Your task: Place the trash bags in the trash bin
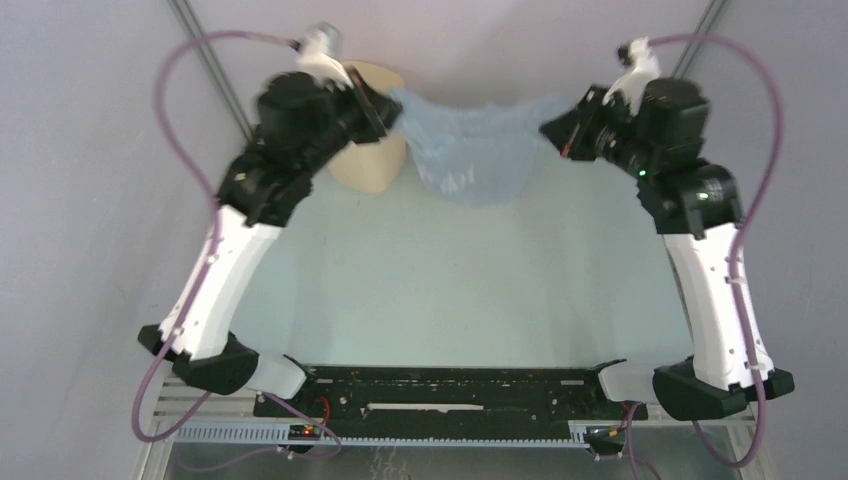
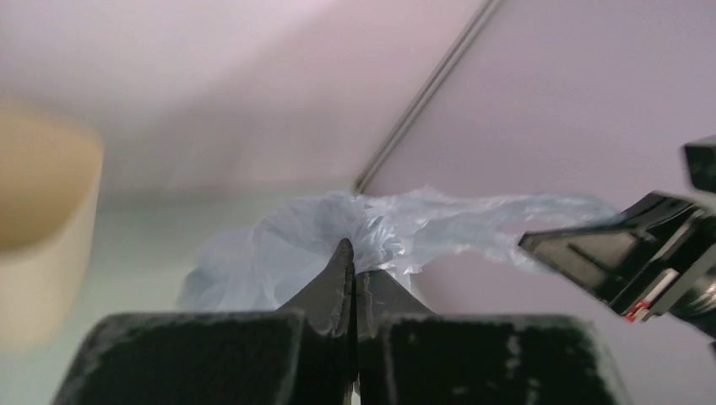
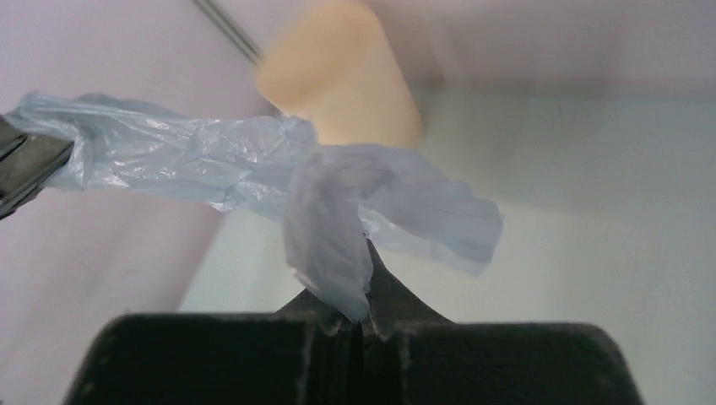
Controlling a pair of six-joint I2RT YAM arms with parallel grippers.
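The pale-blue translucent trash bag point(image 1: 470, 140) hangs in the air, stretched between my two grippers above the back of the table. My left gripper point(image 1: 385, 118) is shut on its left edge, right beside the cream-beige trash bin point(image 1: 368, 160), which the left arm partly hides. My right gripper point(image 1: 556, 132) is shut on the bag's right edge. In the left wrist view the bag point(image 2: 338, 232) bunches at the closed jaws, with the bin point(image 2: 42, 219) to the left. In the right wrist view the bag point(image 3: 279, 169) drapes over the closed jaws, the bin point(image 3: 342, 76) behind it.
Grey walls close off the back and both sides, with a metal strut point(image 1: 210, 60) running up the back left corner. The pale green tabletop point(image 1: 440, 290) lies below the bag. A black rail point(image 1: 440, 395) runs between the arm bases.
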